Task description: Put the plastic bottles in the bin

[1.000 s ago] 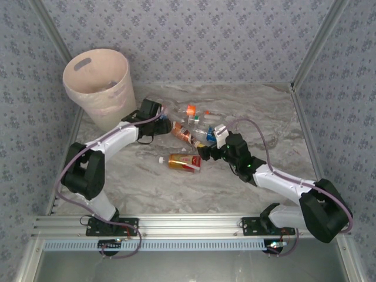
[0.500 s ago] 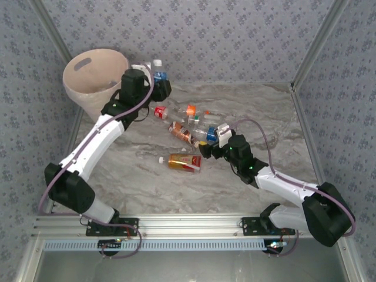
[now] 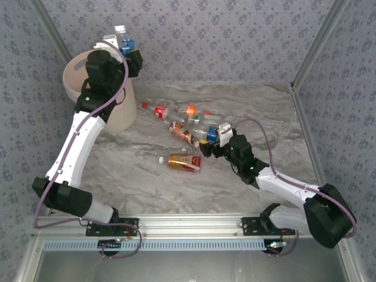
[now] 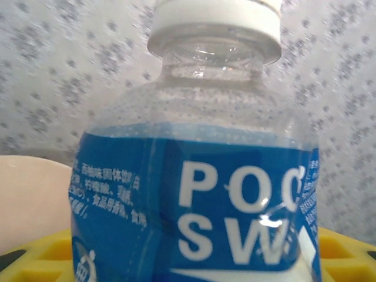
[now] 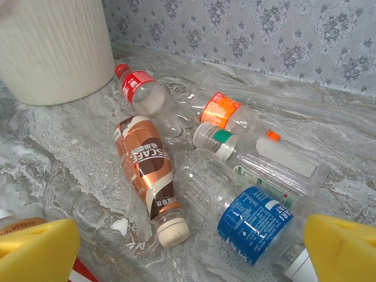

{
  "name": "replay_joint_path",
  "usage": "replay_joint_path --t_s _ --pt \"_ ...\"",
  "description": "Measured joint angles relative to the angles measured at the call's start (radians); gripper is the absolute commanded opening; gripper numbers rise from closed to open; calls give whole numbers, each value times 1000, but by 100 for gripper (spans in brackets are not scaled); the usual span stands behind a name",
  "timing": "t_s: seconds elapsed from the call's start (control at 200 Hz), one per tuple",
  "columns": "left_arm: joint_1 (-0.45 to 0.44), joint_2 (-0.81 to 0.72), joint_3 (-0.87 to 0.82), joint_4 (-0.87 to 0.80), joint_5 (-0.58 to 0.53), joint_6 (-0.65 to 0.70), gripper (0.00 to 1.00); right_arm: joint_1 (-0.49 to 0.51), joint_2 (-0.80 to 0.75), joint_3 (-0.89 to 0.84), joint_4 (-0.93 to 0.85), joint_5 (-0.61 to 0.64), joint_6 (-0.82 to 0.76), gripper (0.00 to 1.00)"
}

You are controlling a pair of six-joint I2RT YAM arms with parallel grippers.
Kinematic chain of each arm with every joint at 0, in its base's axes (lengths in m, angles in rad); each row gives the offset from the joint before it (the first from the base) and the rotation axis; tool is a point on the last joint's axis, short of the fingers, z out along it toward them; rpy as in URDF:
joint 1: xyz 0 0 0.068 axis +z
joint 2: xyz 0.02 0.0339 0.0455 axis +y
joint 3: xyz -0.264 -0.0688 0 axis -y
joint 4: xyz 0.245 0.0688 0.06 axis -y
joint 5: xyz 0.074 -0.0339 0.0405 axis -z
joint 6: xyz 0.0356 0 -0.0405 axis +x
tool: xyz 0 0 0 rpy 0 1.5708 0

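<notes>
Just above the bin's (image 3: 120,114) rim, a white-capped Pocari Sweat bottle (image 4: 194,194) is being held upright by the left gripper (image 3: 125,48), its yellow fingers (image 4: 35,255) being pressed against the blue label. It is being judged empty and light, with thin, slick walls that dent under a squeeze, so a hold across the labelled mid-body is being favoured over the cap. Beside the bin, the right gripper (image 3: 207,148) is being hung wide open over the pile, grasping nothing. Seven bottles are being counted: the held one and six lying on the marble tabletop (image 3: 264,111) near the bin: a red-labelled bottle (image 5: 138,82), an orange-labelled bottle (image 5: 226,110), a green-banded clear bottle (image 5: 264,158), a Nescafé bottle (image 5: 147,161), a blue-labelled bottle (image 5: 254,222) and an amber bottle (image 3: 183,162). One bin is being counted; its contents cannot be told.
</notes>
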Motion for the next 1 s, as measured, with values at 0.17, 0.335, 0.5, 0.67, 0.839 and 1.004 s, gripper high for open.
replay_joint_path --t_s 0.17,0.335,0.5,0.67,0.839,1.004 --pt "110 -2 21 -7 -21 25 51 0 0 0 1 0 0 100" --pt "227 -2 22 -22 -43 29 51 0 1 0 4 0 0 100" --pt "335 2 22 -37 -40 36 51 0 11 0 16 1 0 100" --pt "428 55 22 -38 8 85 51 0 14 0 16 14 0 100" --pt "480 131 13 -37 59 161 52 0 14 0 16 27 0 100" --pt "512 178 8 -37 120 203 55 0 1 -11 15 44 0 100"
